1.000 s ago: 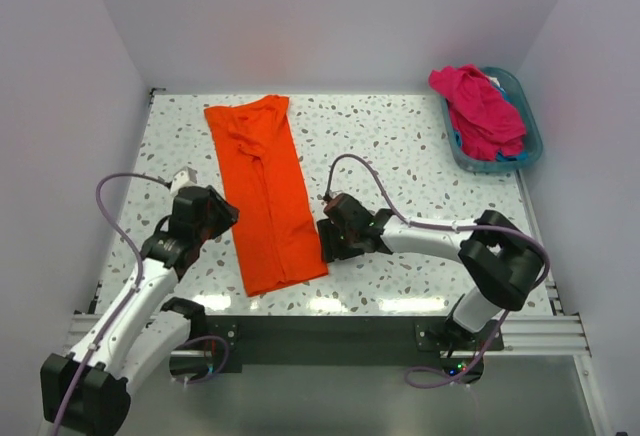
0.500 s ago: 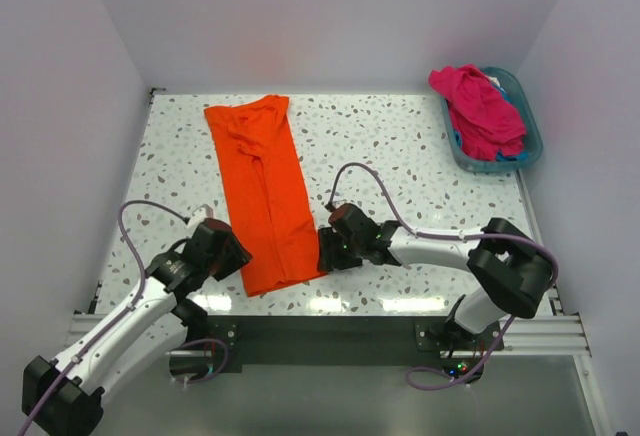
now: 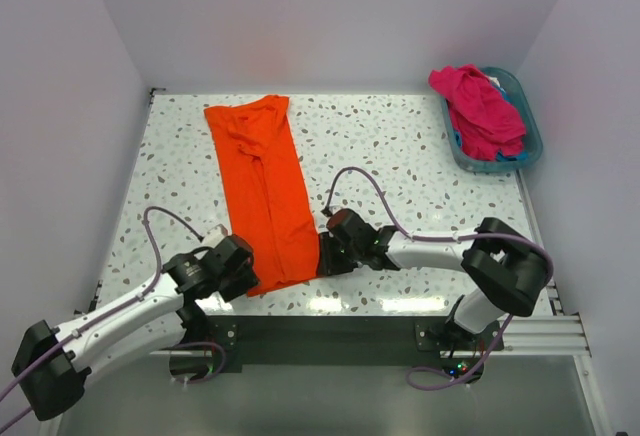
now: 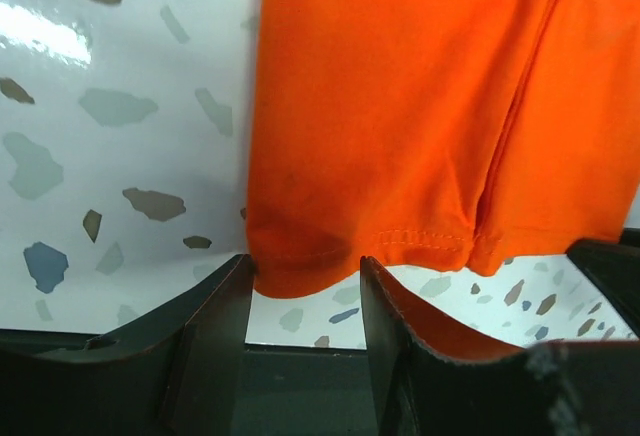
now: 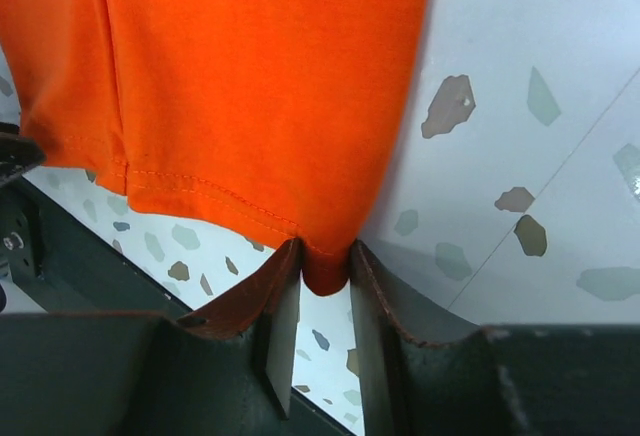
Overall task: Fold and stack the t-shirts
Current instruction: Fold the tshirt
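The orange t-shirt (image 3: 262,186) lies flat as a long folded strip running from the far left of the table toward the near edge. My left gripper (image 3: 243,278) sits at its near-left corner. In the left wrist view that corner (image 4: 300,266) lies between the spread fingers (image 4: 215,326), which are open. My right gripper (image 3: 325,254) is at the near-right corner, and in the right wrist view the fingers (image 5: 285,286) are pinched on the hem corner (image 5: 325,256). A magenta-pink t-shirt (image 3: 483,106) is heaped over blue fabric (image 3: 512,157).
A teal plastic basket (image 3: 535,141) at the far right holds the pink and blue cloth. The speckled table (image 3: 400,156) has a black rail (image 3: 320,331) along its near edge, just in front of both grippers. White walls close in left, right and back.
The left arm swung down toward the near edge and rightward, reaching the shirt's near-left corner. The right gripper slid slightly nearer and left, onto the near-right corner. The shirt lies as before.
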Robot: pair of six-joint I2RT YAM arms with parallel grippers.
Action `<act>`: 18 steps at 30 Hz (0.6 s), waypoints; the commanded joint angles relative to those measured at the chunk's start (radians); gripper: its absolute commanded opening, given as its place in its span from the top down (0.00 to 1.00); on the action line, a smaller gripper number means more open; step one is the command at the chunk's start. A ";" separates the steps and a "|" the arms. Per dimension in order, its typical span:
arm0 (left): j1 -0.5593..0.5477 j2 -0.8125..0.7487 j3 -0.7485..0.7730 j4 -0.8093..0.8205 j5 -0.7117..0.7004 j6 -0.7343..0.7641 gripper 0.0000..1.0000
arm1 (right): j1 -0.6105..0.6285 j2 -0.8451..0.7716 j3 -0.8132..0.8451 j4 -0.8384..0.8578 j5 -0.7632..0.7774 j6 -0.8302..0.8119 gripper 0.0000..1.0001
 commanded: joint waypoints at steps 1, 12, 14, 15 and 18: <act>-0.062 0.055 -0.009 -0.018 -0.021 -0.104 0.49 | 0.005 -0.014 -0.030 0.014 0.009 0.010 0.71; -0.104 0.040 -0.058 0.033 -0.024 -0.132 0.83 | 0.003 -0.051 -0.063 -0.007 0.020 -0.003 1.00; -0.104 0.034 -0.069 0.072 -0.007 -0.110 0.90 | 0.005 -0.079 -0.073 -0.022 0.023 -0.010 1.00; -0.106 0.032 -0.079 0.080 0.011 -0.101 0.95 | 0.005 -0.087 -0.078 -0.025 0.023 -0.010 1.00; -0.109 0.028 -0.090 0.111 0.028 -0.073 1.00 | 0.014 -0.110 -0.077 -0.050 0.030 -0.014 1.00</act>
